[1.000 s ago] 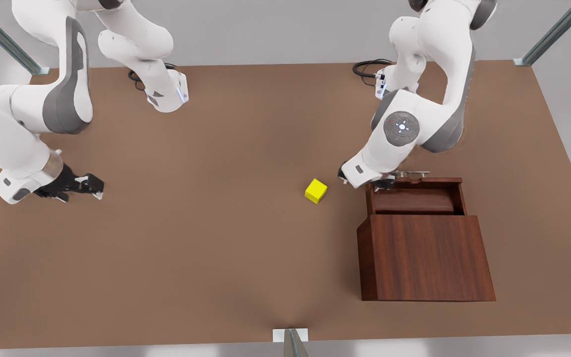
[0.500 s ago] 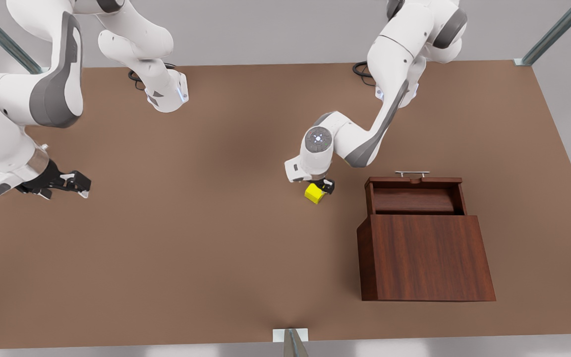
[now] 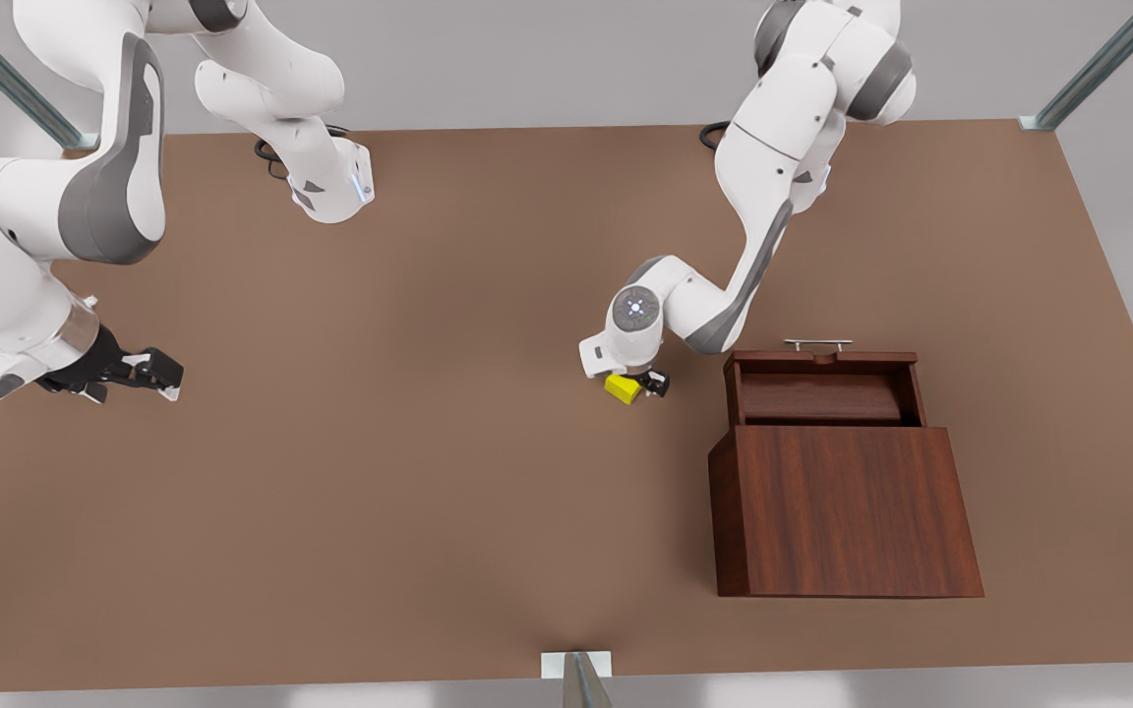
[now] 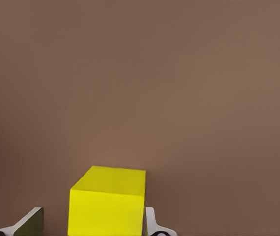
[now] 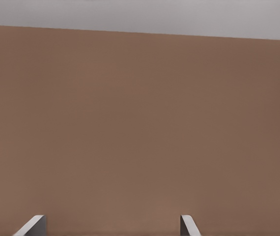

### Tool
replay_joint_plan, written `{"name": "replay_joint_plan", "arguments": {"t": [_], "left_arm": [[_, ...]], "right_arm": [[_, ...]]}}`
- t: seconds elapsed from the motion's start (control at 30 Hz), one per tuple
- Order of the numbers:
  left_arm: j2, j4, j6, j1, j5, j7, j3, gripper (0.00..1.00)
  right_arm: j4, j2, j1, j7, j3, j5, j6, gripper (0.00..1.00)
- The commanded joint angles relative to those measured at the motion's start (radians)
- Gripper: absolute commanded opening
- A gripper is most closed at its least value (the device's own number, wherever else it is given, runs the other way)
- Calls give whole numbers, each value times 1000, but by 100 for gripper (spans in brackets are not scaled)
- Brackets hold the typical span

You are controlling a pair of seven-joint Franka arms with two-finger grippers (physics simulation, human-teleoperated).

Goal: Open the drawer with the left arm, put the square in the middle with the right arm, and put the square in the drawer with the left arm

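Standing nearest, the boxy dark reddish-brown wooden cabinet [image 3: 847, 506] is seen with its sliding drawer [image 3: 827, 390] pulled open. Beside that drawer, the small bright yellow cube [image 3: 623, 388] is bracketed by the left gripper [image 3: 637, 385], fingers [image 4: 152, 223] apart around it. Well away over the plain brown tabletop [image 3: 409, 472], the right gripper [image 3: 139, 374] waits, spread wide.

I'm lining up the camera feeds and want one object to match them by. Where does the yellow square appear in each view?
Front view: the square sits on the table beside the open drawer, under the left pincer.
Left wrist view: the square stands between the fingertips.
Right wrist view: bare tabletop, no square.
Shared landmark: the brown tabletop.
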Motion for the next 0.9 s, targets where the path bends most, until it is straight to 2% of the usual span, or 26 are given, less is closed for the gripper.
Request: {"name": "replay_joint_plan", "arguments": {"t": [0.0,0.2,0.23,0.3,0.37,0.47,0.73,0.87], "left_arm": [[2,0,0,-3,1,-2,0,100],[48,0,25,-21,1,-29,0,100],[50,0,26,-21,1,-29,0,93],[54,2,31,-21,1,-29,0,71],[56,3,31,-21,1,-29,0,64],[56,3,31,-21,1,-32,0,61],[44,17,18,-21,1,-52,0,61],[-16,83,-103,-20,-4,-68,-2,63]], "right_arm": [[0,0,0,0,1,-1,0,100],[3,8,0,0,1,1,0,100],[15,12,0,0,1,1,-2,100],[15,12,0,0,1,1,-3,100],[17,11,0,2,1,1,-3,100],[15,12,0,0,1,1,-2,100],[17,12,0,2,1,1,-2,100],[38,12,-2,0,0,1,-12,100]]}}
